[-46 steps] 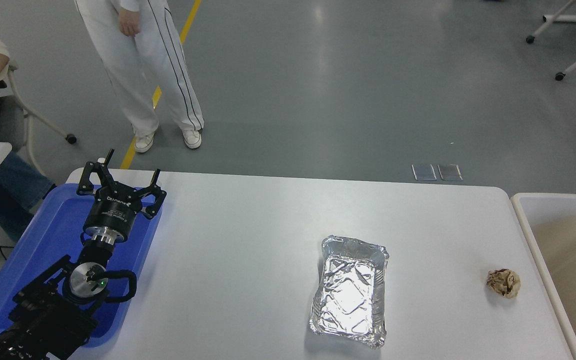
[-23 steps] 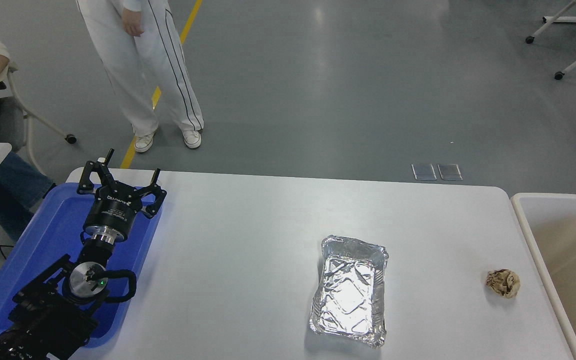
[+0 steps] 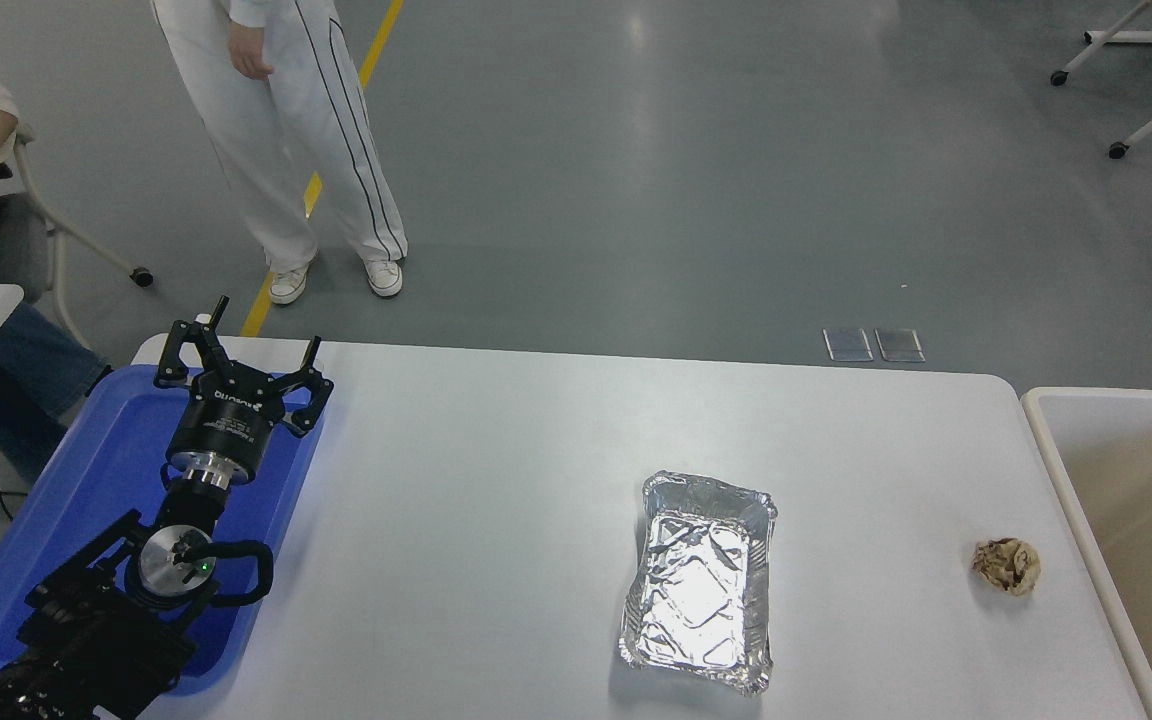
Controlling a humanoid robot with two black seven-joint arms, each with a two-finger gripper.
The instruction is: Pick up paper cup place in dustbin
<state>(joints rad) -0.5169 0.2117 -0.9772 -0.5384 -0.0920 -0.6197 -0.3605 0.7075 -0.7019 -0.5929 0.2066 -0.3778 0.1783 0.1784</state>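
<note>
A grey, glossy floor (image 3: 696, 180) fills the room, with soft patches of overhead light on it. A yellow line (image 3: 321, 165) runs across it at 11 o'clock. Two small metal plates (image 3: 873, 344) are set into the floor at 2 o'clock. A chair base on castors (image 3: 1131, 75) stands at 1 o'clock, another chair (image 3: 56, 240) at 10 o'clock.
</note>
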